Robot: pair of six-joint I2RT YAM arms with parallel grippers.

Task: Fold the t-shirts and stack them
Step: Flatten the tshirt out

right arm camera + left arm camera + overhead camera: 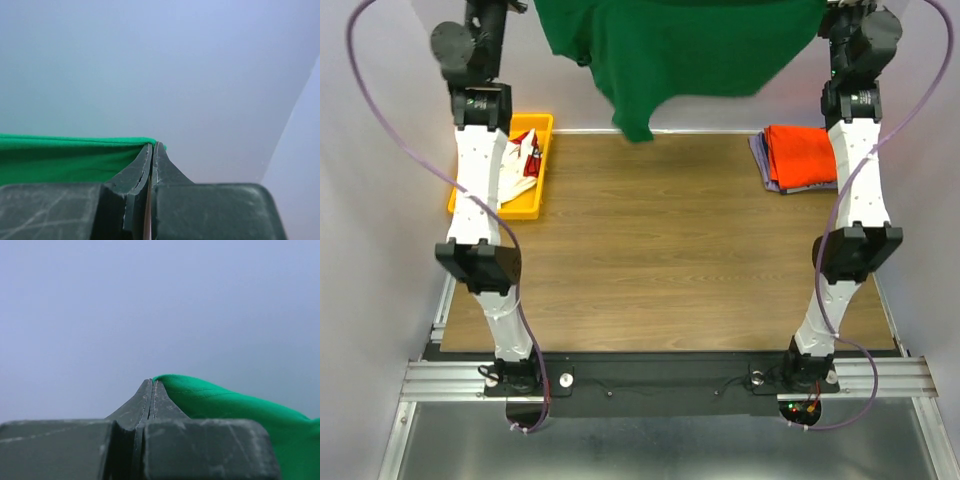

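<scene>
On the desk [670,260] at 10 o'clock, one yellow bin [542,170] with white-and-red t-shirts [520,165], number unclear. At 2 o'clock, one orange t-shirt [802,155] folded atop one lavender t-shirt [761,160]. Farthest, at 12 o'clock, one green t-shirt [680,50] stretched aloft, left gripper [152,382] and right gripper [152,145] each pinched tight on its edge.

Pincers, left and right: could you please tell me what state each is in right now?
Left pincer: shut on the green t-shirt.
Right pincer: shut on the green t-shirt.
</scene>
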